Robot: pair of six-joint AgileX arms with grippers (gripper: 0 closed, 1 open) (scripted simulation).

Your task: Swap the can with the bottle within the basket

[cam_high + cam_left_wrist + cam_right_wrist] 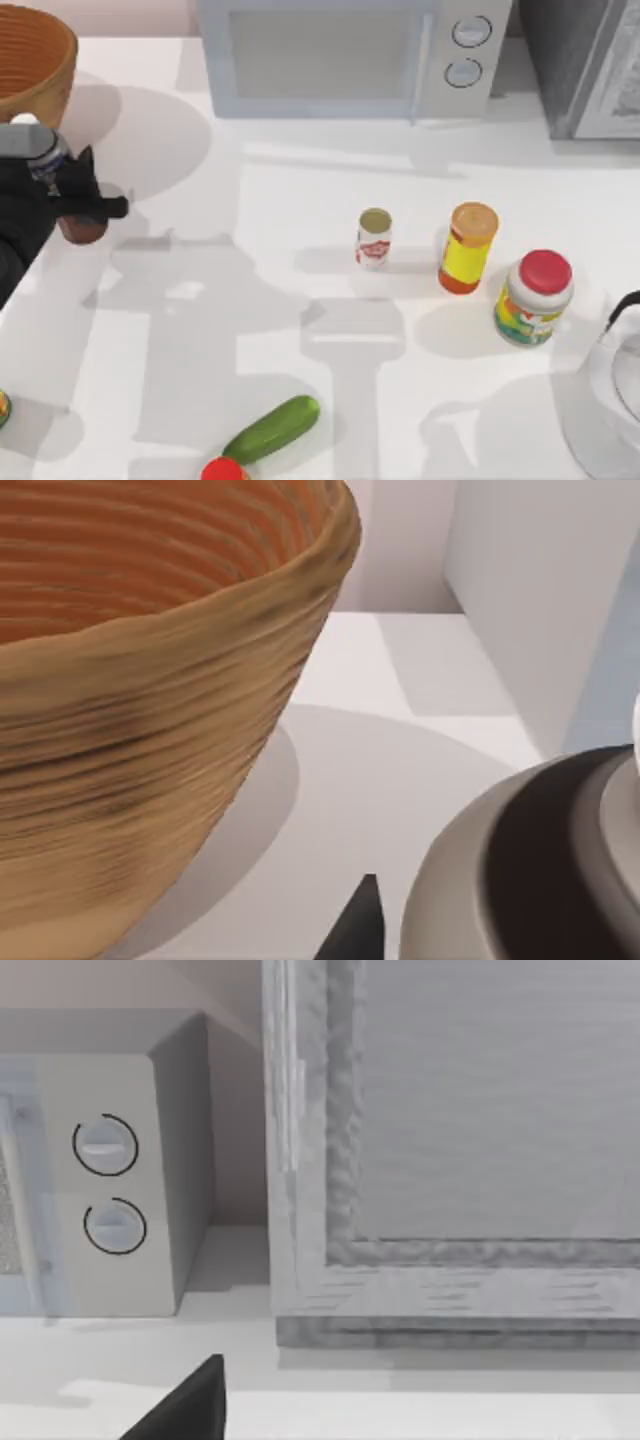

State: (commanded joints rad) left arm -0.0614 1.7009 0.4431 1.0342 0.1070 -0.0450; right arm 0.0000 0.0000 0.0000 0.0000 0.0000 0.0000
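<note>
My left gripper (85, 205) held the brown bottle (80, 228) tight at the far left, near the basket (40, 60).

Upper-left orange-brown woven basket (30, 60), ribbed weave. Centre: small white can (374, 238), red label, olive-gold top. Right: yellow bottle (468, 247), orange cap; white jar (533, 297), red lid.

So I'm counting one big woven orange-brown basket (35, 65), one small white red-labelled can (374, 238), one yellow orange-capped bottle (468, 247), one red-lidded white jar (534, 297), one green cucumber (271, 429), one white microwave (345, 55) sitting at the back.
</note>
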